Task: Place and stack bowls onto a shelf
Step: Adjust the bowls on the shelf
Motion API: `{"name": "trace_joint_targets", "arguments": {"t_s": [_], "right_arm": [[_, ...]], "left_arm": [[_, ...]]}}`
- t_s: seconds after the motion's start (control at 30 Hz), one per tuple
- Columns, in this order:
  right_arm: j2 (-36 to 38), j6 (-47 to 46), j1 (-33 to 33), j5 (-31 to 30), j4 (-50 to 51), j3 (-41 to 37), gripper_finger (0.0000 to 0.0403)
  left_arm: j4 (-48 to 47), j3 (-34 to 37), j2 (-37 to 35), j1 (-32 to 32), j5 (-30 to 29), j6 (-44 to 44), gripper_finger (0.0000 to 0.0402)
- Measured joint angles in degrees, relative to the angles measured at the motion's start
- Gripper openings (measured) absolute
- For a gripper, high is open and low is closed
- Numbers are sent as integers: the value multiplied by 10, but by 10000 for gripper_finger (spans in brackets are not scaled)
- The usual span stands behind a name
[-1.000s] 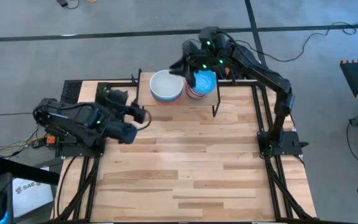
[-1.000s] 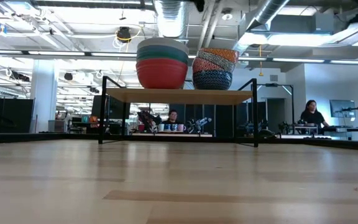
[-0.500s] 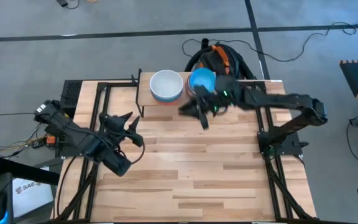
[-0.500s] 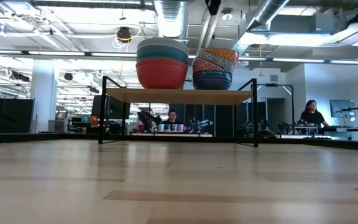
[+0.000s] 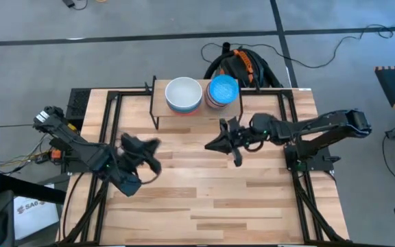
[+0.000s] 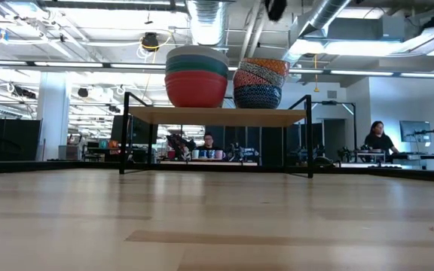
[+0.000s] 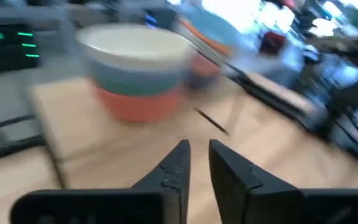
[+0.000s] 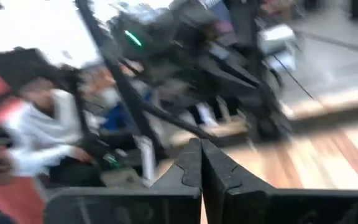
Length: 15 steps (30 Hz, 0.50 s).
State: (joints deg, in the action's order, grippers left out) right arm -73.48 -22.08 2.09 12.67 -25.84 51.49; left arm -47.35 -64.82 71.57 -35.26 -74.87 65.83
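Observation:
Two stacks of bowls stand on the shelf (image 5: 162, 103) at the table's far edge. The left stack (image 6: 196, 75) has a white bowl (image 5: 184, 93) on top and a red one at the bottom. The right stack (image 6: 260, 83) is of patterned bowls, with a blue-inside bowl (image 5: 223, 90) on top. My left gripper (image 5: 149, 149) hovers over the table's left half, near of the shelf, its fingers (image 7: 180, 163) a narrow gap apart and nothing between them. My right gripper (image 5: 214, 145) hovers near of the shelf's right end, shut and empty (image 8: 201, 152).
The shelf's thin black legs (image 6: 124, 139) stand on the wooden tabletop (image 5: 204, 192). Black frame rails (image 5: 297, 178) run along the table's left and right edges. An orange and black bag (image 5: 242, 63) lies on the floor behind the shelf. People sit in the room beyond (image 6: 378, 139).
My right gripper has drawn back from the right stack on the shelf and moved toward the table's near edge, still moving in front of the shelf. My left gripper has swung toward the near edge, and its fingers have drawn closer together. The bowl stacks have stayed in place.

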Motion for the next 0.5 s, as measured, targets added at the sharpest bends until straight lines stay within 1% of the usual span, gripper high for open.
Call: {"name": "trace_joint_targets", "arguments": {"t_s": [0.07, 0.13, 0.23, 0.3, 0.4, 0.5], "right_arm": [[-16, 0, 7, -42, 31, -2, 16], [-41, -1, 8, -102, 70, -3, 17], [-88, 20, 6, -221, 76, -3, 31], [-121, 66, 7, -294, 69, -2, 38], [-184, 159, 8, -358, 75, 22, 36], [-237, 250, 13, -399, 75, 55, 27]], "left_arm": [[106, 26, 0, 3, 30, -106, 32], [179, 53, 0, 13, 50, -158, 22], [187, 79, -8, 28, 68, -151, 11], [188, 91, -14, 35, 74, -135, 7], [184, 96, -15, 41, 101, -131, 5], [185, 96, -17, 43, 112, -135, 5]]}}
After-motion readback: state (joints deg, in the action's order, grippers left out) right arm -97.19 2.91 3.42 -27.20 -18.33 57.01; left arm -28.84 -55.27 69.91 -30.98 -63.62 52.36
